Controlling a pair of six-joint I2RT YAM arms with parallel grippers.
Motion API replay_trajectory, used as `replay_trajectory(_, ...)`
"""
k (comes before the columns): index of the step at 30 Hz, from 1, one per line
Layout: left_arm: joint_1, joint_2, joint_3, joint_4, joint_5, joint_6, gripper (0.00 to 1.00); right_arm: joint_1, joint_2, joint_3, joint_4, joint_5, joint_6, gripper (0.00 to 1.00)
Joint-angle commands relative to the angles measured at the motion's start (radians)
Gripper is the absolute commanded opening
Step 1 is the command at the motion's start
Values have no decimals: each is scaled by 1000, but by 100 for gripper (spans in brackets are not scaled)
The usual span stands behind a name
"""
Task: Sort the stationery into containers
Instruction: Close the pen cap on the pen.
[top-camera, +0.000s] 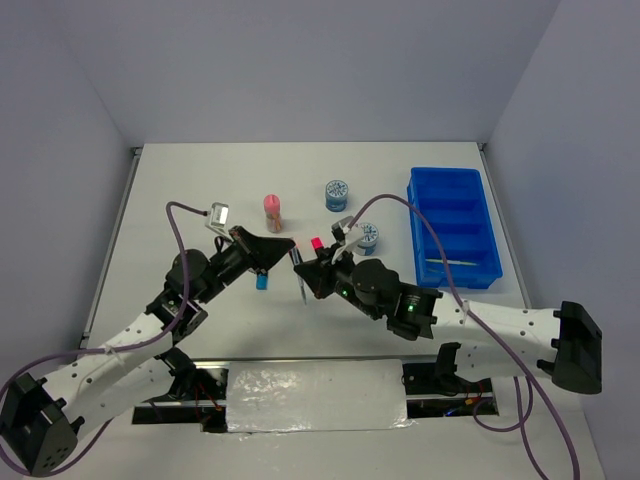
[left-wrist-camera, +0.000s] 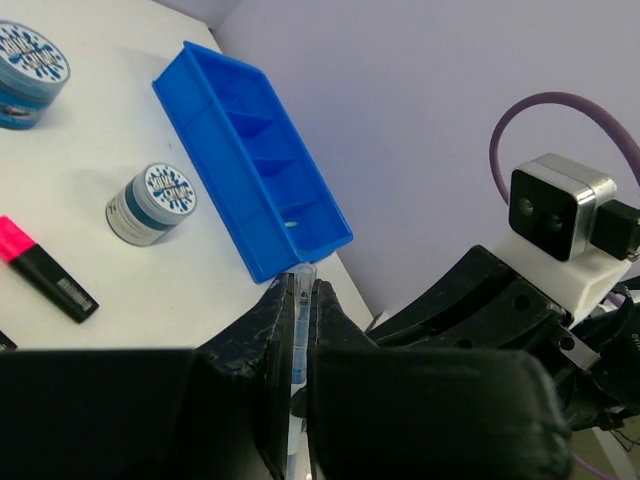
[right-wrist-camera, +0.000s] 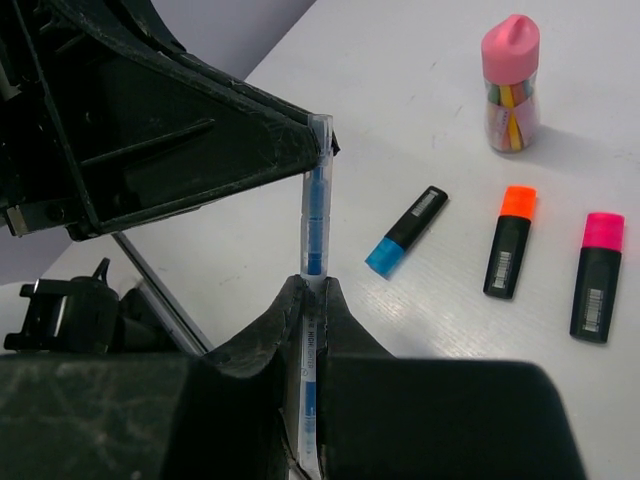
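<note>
A thin pale pen (top-camera: 299, 278) with a blue core is held by both grippers at once, above the table. My left gripper (top-camera: 291, 247) is shut on one end of the pen (left-wrist-camera: 298, 325). My right gripper (top-camera: 312, 274) is shut on the middle. The jaws of each close tightly on the barrel. The blue compartment tray (top-camera: 412, 225) stands at the right, with another pale pen (top-camera: 450, 262) in its near compartment. Blue-cap (right-wrist-camera: 408, 231), orange-cap (right-wrist-camera: 511, 240) and pink-cap (right-wrist-camera: 596, 262) highlighters lie on the table below the pen.
The pink-topped tube (top-camera: 272, 212) stands upright behind the grippers. Two patterned tubs (top-camera: 337, 193) (top-camera: 367, 237) sit between the grippers and the tray. The left arm's fingers (right-wrist-camera: 250, 140) fill the upper left of the right wrist view.
</note>
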Motion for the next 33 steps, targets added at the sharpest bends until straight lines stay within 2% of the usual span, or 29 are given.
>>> replay_trajectory(1,-14,-7,26,7,48,41,5,-13,12,102,80,49,-62,0)
replay_trajectory(2,-16,-6,35,4,61,49,10,-13,18,111,83,47,-77,0)
replay_trajectory(5,-17,8,58,-9,109,92,37,-13,32,116,101,2,-130,0)
replay_trajectory(8,-20,11,75,-27,120,122,42,-13,26,105,118,-17,-137,0)
replay_trajectory(9,-22,10,76,-36,118,124,35,-13,24,99,121,-22,-142,0)
replay_trajectory(12,-22,8,79,-44,115,132,31,-13,18,93,127,-29,-140,0)
replay_trajectory(13,-22,8,81,-42,117,133,26,-14,18,91,129,-32,-139,0)
replay_trajectory(14,-22,10,81,-41,120,135,15,-13,18,91,129,-34,-139,0)
replay_trajectory(17,-22,14,82,-27,144,136,0,-13,24,97,128,-35,-140,0)
replay_trajectory(19,-23,14,93,-24,169,156,0,-14,35,102,120,-73,-151,2)
replay_trajectory(20,-25,11,101,-29,179,182,0,-13,37,101,114,-97,-160,24)
replay_trajectory(21,-25,10,110,-32,195,199,0,-14,38,99,111,-124,-166,37)
replay_trajectory(23,-23,-2,136,-32,256,233,0,-14,41,88,91,-152,-153,56)
replay_trajectory(24,-23,-7,144,-29,274,262,0,-14,40,84,89,-147,-138,57)
replay_trajectory(26,-25,-30,161,-41,298,283,0,-14,32,56,104,-161,-114,54)
replay_trajectory(28,-26,-44,170,-39,313,303,0,-14,29,45,132,-170,-105,23)
replay_trajectory(29,-28,-47,170,-45,310,306,0,-14,33,51,123,-166,-104,0)
replay_trajectory(30,-26,-52,173,-52,304,313,0,-14,35,56,115,-164,-101,0)
replay_trajectory(33,-28,-59,173,-84,270,331,18,-13,35,56,138,-199,-105,0)
